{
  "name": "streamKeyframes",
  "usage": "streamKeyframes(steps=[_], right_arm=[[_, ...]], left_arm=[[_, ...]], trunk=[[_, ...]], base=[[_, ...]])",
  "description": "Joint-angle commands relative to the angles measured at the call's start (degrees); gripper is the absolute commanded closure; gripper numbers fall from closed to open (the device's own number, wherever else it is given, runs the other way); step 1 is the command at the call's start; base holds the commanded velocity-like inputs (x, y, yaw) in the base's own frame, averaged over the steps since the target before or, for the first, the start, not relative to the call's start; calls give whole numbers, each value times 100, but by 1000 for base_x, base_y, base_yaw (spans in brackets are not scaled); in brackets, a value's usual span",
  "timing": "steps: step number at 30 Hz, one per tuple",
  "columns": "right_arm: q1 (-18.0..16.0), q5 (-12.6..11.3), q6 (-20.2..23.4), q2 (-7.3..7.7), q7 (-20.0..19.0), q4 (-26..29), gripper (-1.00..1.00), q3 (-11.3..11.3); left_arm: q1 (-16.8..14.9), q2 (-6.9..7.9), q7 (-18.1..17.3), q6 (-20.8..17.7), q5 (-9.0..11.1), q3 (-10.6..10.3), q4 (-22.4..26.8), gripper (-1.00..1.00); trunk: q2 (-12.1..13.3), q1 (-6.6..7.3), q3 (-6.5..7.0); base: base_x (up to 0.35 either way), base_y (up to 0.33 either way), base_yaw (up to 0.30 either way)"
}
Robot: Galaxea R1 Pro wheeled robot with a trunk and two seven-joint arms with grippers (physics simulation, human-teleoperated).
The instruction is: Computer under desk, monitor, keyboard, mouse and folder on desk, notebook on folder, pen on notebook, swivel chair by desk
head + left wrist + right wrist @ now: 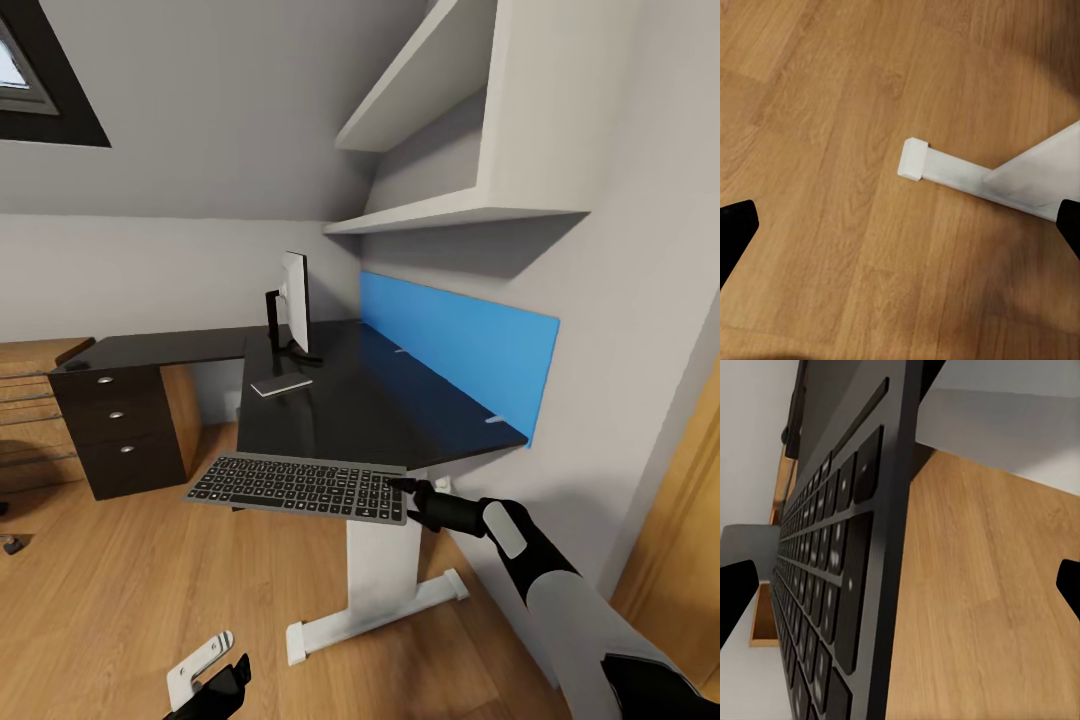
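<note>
The desk with its glossy black top stands against the right wall. On it the monitor is upright, seen edge-on, and a thin light-grey flat piece lies just in front of it. The keyboard, dark keys in a silver-grey frame, hangs level in the air just before the desk's near edge. My right gripper is open at its right end. In the right wrist view the keyboard runs away edge-on from the right gripper. My left gripper hangs low and open over bare floor, also seen as the left gripper.
A black drawer unit stands under the desk's left wing, beside low light-wood shelving. A blue panel lines the wall behind the desk, with white shelves above. The white desk leg and its foot rest on the wood floor.
</note>
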State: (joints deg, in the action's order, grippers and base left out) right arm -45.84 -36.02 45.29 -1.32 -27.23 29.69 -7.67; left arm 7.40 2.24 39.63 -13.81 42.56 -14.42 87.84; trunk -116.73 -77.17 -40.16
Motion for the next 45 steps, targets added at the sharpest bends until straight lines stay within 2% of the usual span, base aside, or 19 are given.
streamKeyframes(steps=[1, 15, 37, 45], right_arm=[[-4, 16, 41, -13, -11, 1, -100, -44], [-4, 16, 41, -100, -11, 1, -100, 150], [-4, 15, 40, -114, -11, 1, -100, 168], [-4, 16, 41, -190, -12, 1, -100, 169]], left_arm=[[0, 5, 36, -16, 24, -8, 10, -100], [-2, 5, 44, -16, 24, -8, 5, -100], [-2, 5, 44, -16, 25, -43, 5, -100], [-2, 5, 44, -16, 24, -50, 5, -100]], trunk=[[-3, 0, -5], [-3, 0, -5], [-3, 0, -5], [-3, 0, -5]], base=[[0, 0, 0], [0, 0, 0], [0, 0, 0], [0, 0, 0]])
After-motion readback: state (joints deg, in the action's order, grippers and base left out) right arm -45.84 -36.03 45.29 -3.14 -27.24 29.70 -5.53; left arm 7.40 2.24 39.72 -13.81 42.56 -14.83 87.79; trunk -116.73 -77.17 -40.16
